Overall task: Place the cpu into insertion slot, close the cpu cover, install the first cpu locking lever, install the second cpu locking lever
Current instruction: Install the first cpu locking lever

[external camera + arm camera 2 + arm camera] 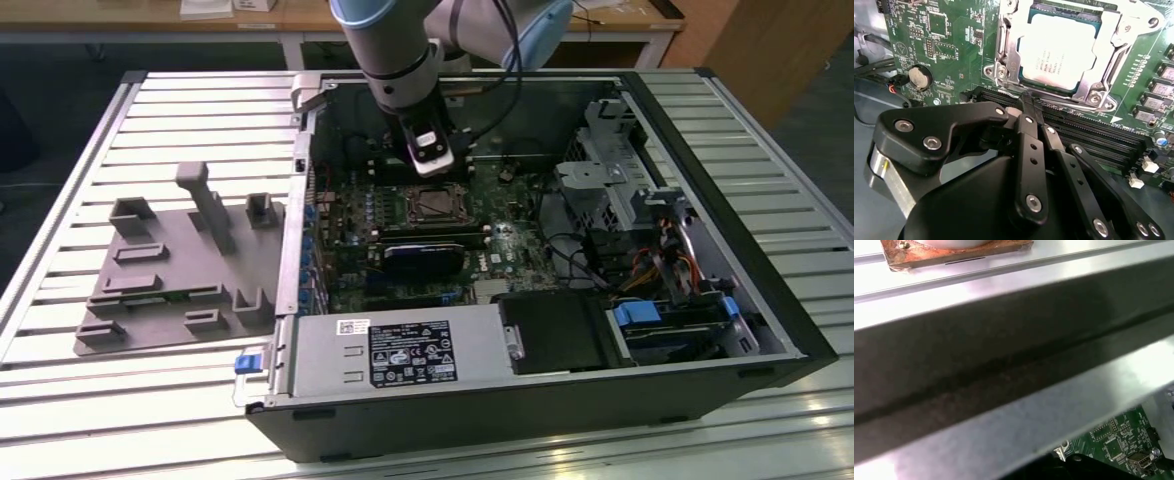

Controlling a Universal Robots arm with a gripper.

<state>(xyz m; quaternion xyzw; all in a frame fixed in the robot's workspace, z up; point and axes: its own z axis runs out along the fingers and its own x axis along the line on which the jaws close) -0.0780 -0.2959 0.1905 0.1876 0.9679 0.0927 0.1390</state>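
Open computer case (pixel 534 425) is lying on its side on a slatted metal surface (pixel 200 110). A grey moulded fixture (pixel 174 270) is sitting on the slats at the exterior view's left, just beside the case. A silver power supply (pixel 400 355) is occupying the near edge inside the case.

The arm is reaching down into the case from the far side. The pincer (pixel 430 150) is hanging over the green motherboard (pixel 400 240), just beyond the socket area.

In the second wrist view the pincer (pixel 1026 102) is showing its black fingers (pixel 1026 150) pressed together to a single point, with nothing pinched between them. The tips are sitting at the socket's near edge, where the long black memory slots (pixel 1089 130) begin. Cannot tell whether they are touching metal there.

The cpu (pixel 1059 50), pale silvery top facing up, is lying flat in the insertion slot (pixel 1066 15), whose dark rim is showing along one side. The cpu cover (pixel 1008 50) is lying down over the chip, its silvery frame surrounding the window on all sides. A coin battery (pixel 920 77) is sitting on the board well apart from the socket.

In the first wrist view a grey metal wall (pixel 1004 365) is crossing close to the camera, with a corner of green board (pixel 1114 442) showing below it.
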